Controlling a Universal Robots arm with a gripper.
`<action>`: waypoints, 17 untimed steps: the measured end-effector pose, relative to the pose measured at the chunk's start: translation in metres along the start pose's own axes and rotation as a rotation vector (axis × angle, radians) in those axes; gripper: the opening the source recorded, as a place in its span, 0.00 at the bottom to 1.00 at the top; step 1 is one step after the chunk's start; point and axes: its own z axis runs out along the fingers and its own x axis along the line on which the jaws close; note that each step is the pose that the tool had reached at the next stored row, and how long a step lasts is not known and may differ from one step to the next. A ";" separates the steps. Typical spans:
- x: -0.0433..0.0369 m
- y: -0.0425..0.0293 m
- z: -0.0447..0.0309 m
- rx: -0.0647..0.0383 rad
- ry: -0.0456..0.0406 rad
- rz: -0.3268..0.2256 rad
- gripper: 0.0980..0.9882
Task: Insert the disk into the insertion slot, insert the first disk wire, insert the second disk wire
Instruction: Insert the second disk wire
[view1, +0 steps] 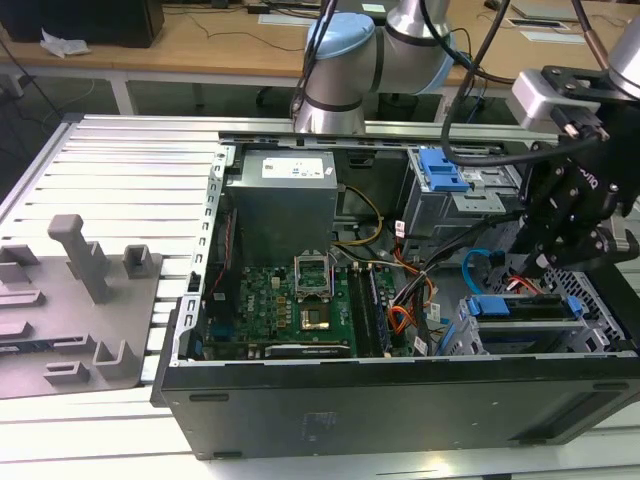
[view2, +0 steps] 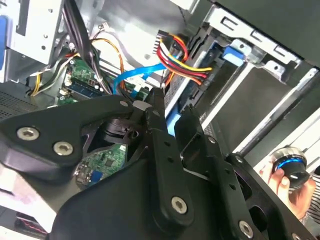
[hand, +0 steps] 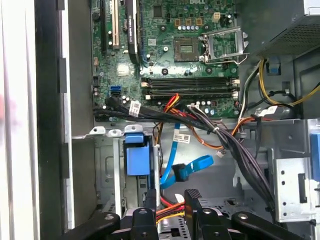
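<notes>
Claw (hand: 171, 200) above disk (view1: 524, 308), seated in insertion slot (view1: 603, 322).

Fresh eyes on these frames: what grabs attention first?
The open computer case sits mid-frame in the exterior view, its green motherboard bare at the centre. At the exterior view's right the black gripper hangs, jaws open, just above the blue-framed disk lying in the insertion slot. In the first wrist view a bright blue cable and a red-and-yellow wire bundle show by the jaws.
</notes>
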 end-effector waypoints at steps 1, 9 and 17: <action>-0.0005 0.0016 0.0002 0.000 -0.0005 0.000 0.30; -0.0078 0.0088 0.0024 0.000 -0.0040 -0.002 0.30; -0.0068 0.0256 0.0049 -0.001 -0.0021 -0.021 0.30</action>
